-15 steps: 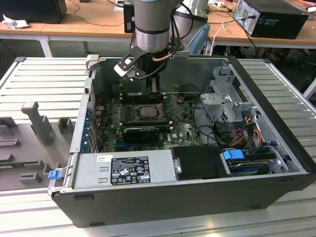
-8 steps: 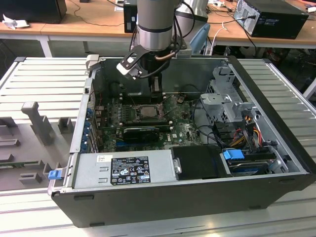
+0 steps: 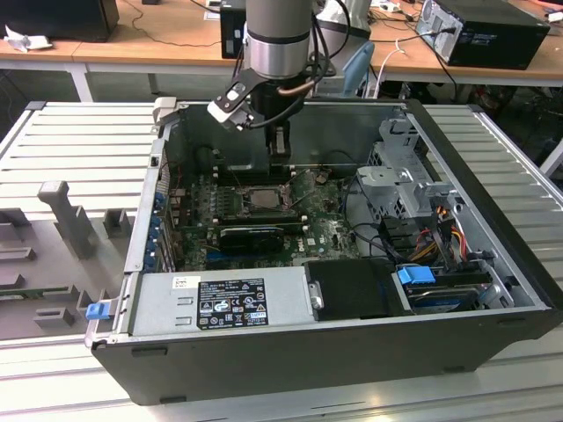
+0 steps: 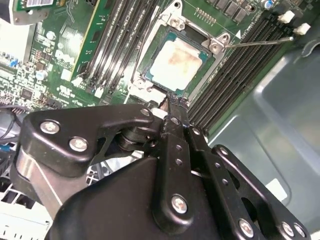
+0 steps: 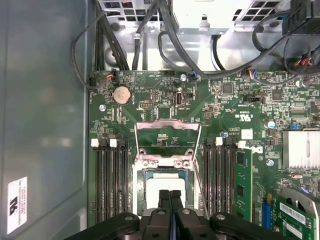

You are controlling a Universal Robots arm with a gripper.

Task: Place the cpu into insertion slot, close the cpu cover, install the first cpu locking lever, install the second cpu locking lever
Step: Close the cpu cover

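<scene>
Exterior view, end effector (image 3: 280, 165): on the arm, lowered into the open case (image 3: 308, 362), close above the board.
Exterior view, slot (image 3: 256, 200): just below and ahead of the tip.
Second wrist view, end effector (image 4: 172, 101): narrow, with the fingers pressed together and nothing between them.
Second wrist view, cpu (image 4: 175, 62): lies flat in the slot, just ahead of the fingertips; its pale face has a brownish smear.
Second wrist view, lever (image 4: 260, 42): thin rod, free and sticking out sideways, beyond the cpu.
First wrist view, end effector (image 5: 170, 194): tips over the cpu's (image 5: 154, 192) near edge; whether they touch it I cannot tell.
First wrist view, cover (image 5: 167, 123): swung open on the cpu's far side, the board showing through its window.
First wrist view, memory sockets (image 5: 112, 182): on either side of the tips.
</scene>
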